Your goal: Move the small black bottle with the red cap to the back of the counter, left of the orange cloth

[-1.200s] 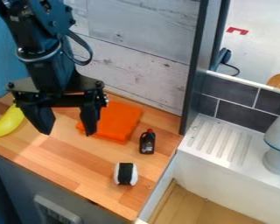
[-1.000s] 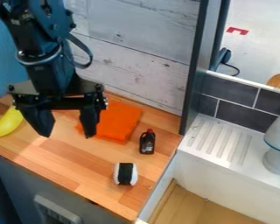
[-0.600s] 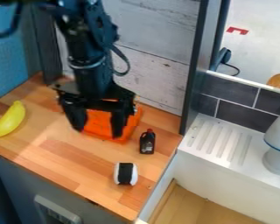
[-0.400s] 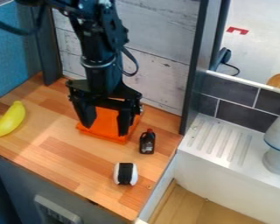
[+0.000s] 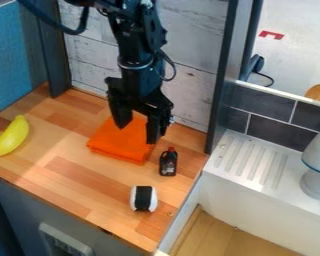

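The black gripper (image 5: pixel 137 134) hangs open over the folded orange cloth (image 5: pixel 116 145), its two fingers apart with nothing held between them. It hides part of the cloth's back and right side. Just to the right and in front of the gripper, a small dark bottle with a red cap (image 5: pixel 168 162) stands upright. Nearer the counter's front lies a white roll-shaped piece with a black band (image 5: pixel 143 198). A yellow banana (image 5: pixel 11 136) rests at the counter's left side.
The wooden counter (image 5: pixel 69 186) is bounded behind by a whitewashed plank wall (image 5: pixel 189 85) and a dark upright post. To the right is a white sink with a ridged drainboard (image 5: pixel 246 159), bearing a pale grey object (image 5: pixel 317 165).
From the left, the arm has moved right and turned somewhat, bringing the gripper from beside the banana to over the orange cloth. The bottle, banded piece and banana have stayed put.
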`<state>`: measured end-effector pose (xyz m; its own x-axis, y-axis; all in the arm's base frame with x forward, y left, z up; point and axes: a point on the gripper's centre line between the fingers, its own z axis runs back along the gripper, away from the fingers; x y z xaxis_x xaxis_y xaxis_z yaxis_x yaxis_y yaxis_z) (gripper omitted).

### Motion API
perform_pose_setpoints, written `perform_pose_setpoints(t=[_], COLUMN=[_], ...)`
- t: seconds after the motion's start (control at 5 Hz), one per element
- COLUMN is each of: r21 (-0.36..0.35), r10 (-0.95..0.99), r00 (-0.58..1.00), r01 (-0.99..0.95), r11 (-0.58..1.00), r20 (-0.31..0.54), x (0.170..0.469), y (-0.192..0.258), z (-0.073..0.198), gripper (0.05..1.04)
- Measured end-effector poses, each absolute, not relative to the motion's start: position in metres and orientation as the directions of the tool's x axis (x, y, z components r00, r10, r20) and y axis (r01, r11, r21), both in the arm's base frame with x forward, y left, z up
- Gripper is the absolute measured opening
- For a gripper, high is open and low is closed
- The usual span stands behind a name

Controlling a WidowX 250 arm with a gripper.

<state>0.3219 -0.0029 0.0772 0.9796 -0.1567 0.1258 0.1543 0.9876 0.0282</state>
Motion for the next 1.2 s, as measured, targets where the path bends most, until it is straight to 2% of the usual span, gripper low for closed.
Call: perform_pose_setpoints(t=[0.2, 0.4, 0.8, 1.2], r21=[0.037, 0.028, 0.045, 0.07], r10=[-0.348, -0.455, -0.534, -0.557], r00=[0.927, 0.878, 0.837, 0.822], r01=[0.346, 0.457, 0.533, 0.552], r11=[0.937, 0.889, 0.845, 0.831], r20=[0.138, 0.151, 0.117, 0.12], x=[0.335, 0.342, 0.348, 0.356], y=[-0.006, -0.011, -0.018, -0.021], z=[0.064, 0.052, 0.026, 0.015], gripper=[1.003, 1.003, 1.003, 1.003])
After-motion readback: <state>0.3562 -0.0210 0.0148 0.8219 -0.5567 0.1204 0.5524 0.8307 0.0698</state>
